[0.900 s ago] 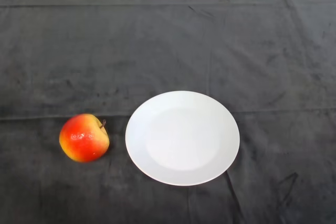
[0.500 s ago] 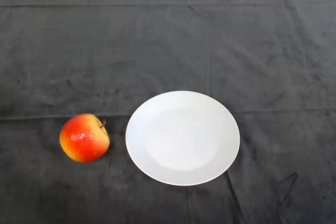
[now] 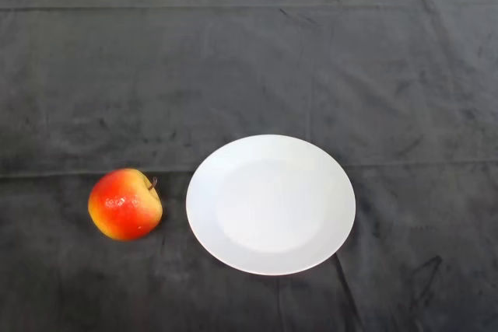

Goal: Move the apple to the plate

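The apple [image 3: 124, 204], round, glossy, red shading to yellow, sits on the dark cloth [image 3: 249, 60] at near left, stem tipped right, its underside hidden. Just beside it on the right, apart by a narrow strip of cloth, lies the smooth white round plate [image 3: 204, 207]. Beyond both, wrinkled cloth stretches to the table's far edge.
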Robot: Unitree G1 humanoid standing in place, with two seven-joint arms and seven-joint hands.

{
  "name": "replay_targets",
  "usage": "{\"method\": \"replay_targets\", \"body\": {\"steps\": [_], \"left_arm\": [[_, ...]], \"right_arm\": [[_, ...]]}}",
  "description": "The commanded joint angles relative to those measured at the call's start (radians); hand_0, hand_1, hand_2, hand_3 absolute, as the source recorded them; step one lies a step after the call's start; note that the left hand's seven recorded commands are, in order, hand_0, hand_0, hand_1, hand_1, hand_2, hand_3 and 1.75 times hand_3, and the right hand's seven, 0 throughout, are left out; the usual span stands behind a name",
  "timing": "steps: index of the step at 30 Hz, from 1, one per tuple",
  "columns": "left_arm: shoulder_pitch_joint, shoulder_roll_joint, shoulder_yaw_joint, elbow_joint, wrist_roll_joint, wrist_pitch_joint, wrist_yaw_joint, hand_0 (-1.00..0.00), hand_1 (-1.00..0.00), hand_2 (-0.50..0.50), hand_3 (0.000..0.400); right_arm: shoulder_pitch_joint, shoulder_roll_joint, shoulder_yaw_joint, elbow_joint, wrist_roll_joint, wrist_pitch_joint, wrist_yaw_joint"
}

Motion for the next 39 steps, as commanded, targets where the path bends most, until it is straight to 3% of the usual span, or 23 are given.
{"method": "replay_targets", "body": {"steps": [1,10,18,29,39], "left_arm": [[0.004,-0.007,-0.024,-0.010,0.041,-0.019,-0.013,0.00,0.00,0.00,0.000],[0.002,0.002,-0.058,-0.058,0.060,0.023,-0.049,0.00,0.00,0.00,0.000],[0.036,0.007,-0.094,-0.185,0.074,0.087,-0.082,0.00,0.00,0.00,0.000],[0.165,-0.003,-0.143,-0.512,0.087,0.233,-0.105,0.00,0.00,0.00,0.000],[0.319,0.006,-0.201,-0.899,0.096,0.444,-0.151,0.00,0.00,0.00,0.000]], "right_arm": [[-0.008,-0.027,-0.0045,0.016,-0.0108,-0.003,-0.0090],[-0.007,-0.027,-0.0046,0.015,-0.0106,-0.002,-0.0089],[-0.005,-0.027,-0.0050,0.012,-0.0101,-0.001,-0.0088],[0.000,-0.027,-0.0063,0.003,-0.0086,0.001,-0.0085],[0.008,-0.027,-0.0085,-0.011,-0.0063,0.006,-0.0076]]}}
